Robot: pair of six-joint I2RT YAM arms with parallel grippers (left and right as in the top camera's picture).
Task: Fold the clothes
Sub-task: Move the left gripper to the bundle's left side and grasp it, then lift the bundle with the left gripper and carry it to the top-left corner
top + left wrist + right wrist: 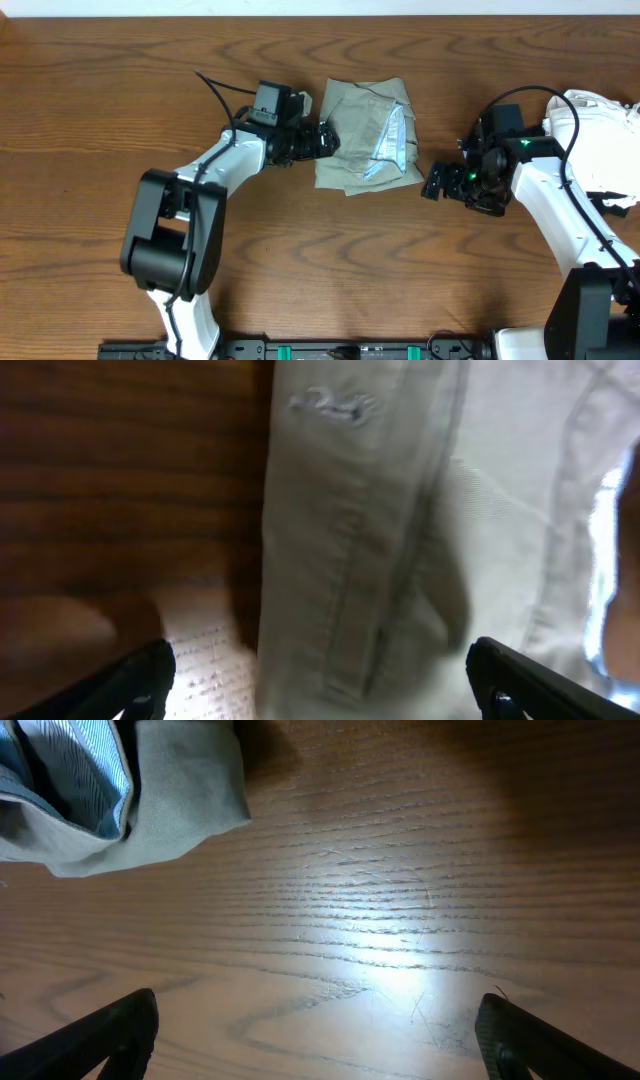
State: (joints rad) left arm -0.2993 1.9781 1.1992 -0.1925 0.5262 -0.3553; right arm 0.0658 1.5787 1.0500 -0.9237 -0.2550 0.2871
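Though from above the clothes (pixel 365 135) lie bunched on the desk (pixel 90 90), only the wrist views show jaws spread, holding nothing: left tool (pixel 326 139) over a seam, right tool (pixel 434 184) over bare wood.

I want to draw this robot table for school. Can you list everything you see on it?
table: one, brown wood, under everything
clothes: one crumpled bundle, grey-green with pale striped lining, middle of the table toward the far side
white thing: one, white, far right edge, partly behind the right arm; too cut off to tell what it is
left arm: one, white and black, reaching in from the near left
right arm: one, white and black, reaching in from the near right
left gripper: one, black, open, at the clothes' left edge
right gripper: one, black, open, over bare wood just right of the clothes
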